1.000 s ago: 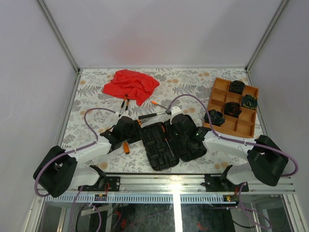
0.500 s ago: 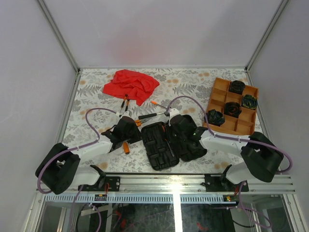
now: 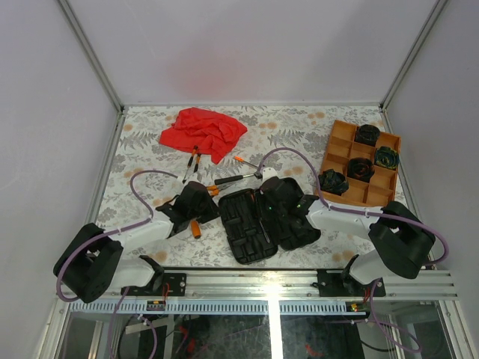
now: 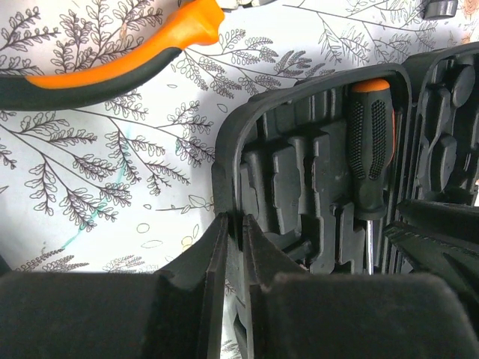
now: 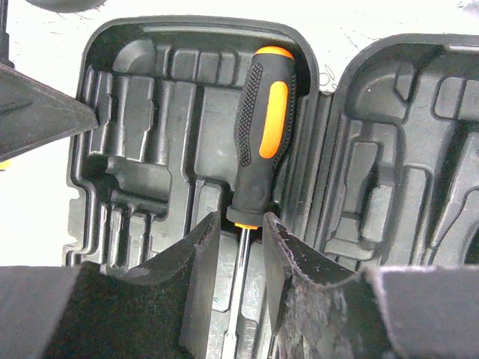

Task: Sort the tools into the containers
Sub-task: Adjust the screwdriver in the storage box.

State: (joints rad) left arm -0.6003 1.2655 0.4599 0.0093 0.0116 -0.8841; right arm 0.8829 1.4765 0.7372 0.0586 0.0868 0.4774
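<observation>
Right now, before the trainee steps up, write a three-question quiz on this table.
1. True or false: the tool case is closed.
2. Pick one. The left gripper is: A) wide open, B) shut on the case's rim, C) out of view.
3. How many dark coils sit in the orange tray?

Key: 1 false, it lies open; 2 B; 3 four.
</observation>
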